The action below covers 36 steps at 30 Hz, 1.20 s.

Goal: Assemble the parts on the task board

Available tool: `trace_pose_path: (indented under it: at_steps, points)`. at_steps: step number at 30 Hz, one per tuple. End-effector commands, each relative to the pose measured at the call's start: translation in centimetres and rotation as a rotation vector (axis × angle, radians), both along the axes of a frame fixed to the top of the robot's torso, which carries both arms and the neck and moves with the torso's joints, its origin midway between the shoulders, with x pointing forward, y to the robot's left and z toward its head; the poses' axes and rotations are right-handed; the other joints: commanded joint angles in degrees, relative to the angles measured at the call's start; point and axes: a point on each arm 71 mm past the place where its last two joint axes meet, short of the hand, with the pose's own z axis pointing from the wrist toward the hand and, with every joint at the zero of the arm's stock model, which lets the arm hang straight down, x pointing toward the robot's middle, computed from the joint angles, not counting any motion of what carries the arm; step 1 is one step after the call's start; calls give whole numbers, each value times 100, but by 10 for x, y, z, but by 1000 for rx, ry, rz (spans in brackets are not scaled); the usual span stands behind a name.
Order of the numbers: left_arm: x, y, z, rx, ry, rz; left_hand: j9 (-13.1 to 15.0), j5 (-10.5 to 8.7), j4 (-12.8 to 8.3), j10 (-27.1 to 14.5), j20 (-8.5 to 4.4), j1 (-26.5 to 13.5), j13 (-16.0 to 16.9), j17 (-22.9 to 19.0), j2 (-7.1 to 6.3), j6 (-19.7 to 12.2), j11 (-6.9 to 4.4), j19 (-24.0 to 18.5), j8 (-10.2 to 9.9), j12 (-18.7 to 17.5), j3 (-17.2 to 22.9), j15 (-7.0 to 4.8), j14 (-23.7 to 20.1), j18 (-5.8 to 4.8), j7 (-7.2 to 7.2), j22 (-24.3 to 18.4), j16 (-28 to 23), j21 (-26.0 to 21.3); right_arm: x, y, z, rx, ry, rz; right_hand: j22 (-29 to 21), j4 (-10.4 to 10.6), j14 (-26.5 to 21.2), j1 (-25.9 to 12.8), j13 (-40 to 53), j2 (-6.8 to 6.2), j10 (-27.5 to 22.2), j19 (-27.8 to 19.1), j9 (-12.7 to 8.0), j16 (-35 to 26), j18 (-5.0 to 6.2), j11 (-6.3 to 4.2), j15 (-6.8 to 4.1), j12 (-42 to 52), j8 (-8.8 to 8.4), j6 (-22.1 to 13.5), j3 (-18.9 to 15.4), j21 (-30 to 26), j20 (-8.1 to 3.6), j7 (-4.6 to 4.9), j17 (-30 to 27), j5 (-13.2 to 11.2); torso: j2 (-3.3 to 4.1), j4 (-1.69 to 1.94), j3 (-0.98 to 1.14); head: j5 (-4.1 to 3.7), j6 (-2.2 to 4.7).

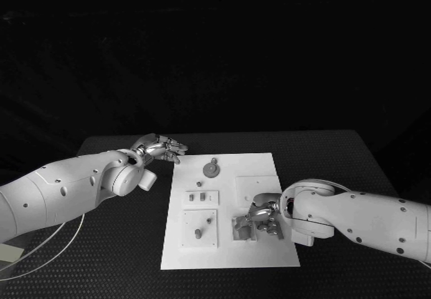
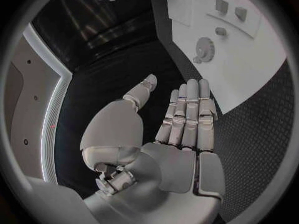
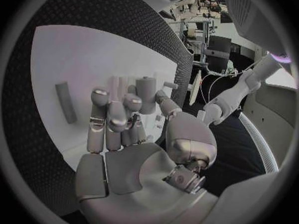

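The white task board [image 1: 260, 168] lies in the middle of the table. On it are a grey gear [image 1: 211, 169], two small upright pieces [image 1: 201, 198] and a short peg [image 1: 198, 233] in a square plate. My right hand [image 1: 263, 213] is low over the board's near right part, beside a grey block [image 1: 242, 229]. In the right wrist view its fingers [image 3: 118, 107] are curled and a grey cylinder [image 3: 146, 94] stands pinched between a fingertip and the thumb. My left hand [image 1: 160, 149] hovers over the table off the board's far left corner, its fingers [image 2: 187, 114] straight, holding nothing.
A grey bar [image 3: 65, 102] lies flat on the board beyond the right hand. The gear [image 2: 204, 49] and small pieces [image 2: 230, 10] are ahead of the left hand. A white cable [image 1: 54, 246] loops over the table's near left. Black table surrounds the board.
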Motion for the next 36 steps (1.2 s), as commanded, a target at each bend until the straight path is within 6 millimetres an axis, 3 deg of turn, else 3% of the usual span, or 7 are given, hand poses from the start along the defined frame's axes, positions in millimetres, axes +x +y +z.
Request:
trace_pose_path:
  at_steps: [1,15,22,36]
  points:
    - [0,-3,1,-12,2,-15,-8,3,38,-26,8,-48,9,7,1,-25,31,9,17,6,-3,24,-34,50,-12,-6,-38,-23,-1,1,-2,-1,14,11,96,-87,-23,-35,8,37,27,34,10,-35,209,7,-39,-20,-2,41,114,-30,-3,24,-10,23,0,2,-2,3,-5]
    - [0,-3,1,-11,4,-16,-9,3,50,-28,9,-58,10,9,2,-27,32,7,18,6,-3,25,-36,50,-12,-6,-40,-24,0,3,-6,1,8,3,90,80,-48,-256,24,-203,11,37,19,-61,209,14,-35,-44,-34,18,201,-55,-10,30,-35,23,0,5,-3,7,0]
    - [0,-3,1,-11,5,-16,-10,3,57,-29,9,-65,10,10,1,-29,32,6,17,6,-4,25,-37,50,-11,-7,-41,-24,0,3,-9,1,10,-3,88,342,-62,-413,38,-485,-7,34,35,-83,209,20,-31,-68,-61,-12,340,-83,-25,38,-33,27,1,2,2,16,5]
    - [0,-2,0,-10,7,-15,-11,3,65,-32,9,-70,10,11,0,-32,33,5,17,5,-3,25,-38,51,-11,-7,-42,-25,1,3,-9,3,8,-2,96,666,-87,-540,61,-762,-42,16,63,-106,209,29,-24,-92,-91,-56,493,-110,-36,48,-27,24,0,-1,2,21,6]
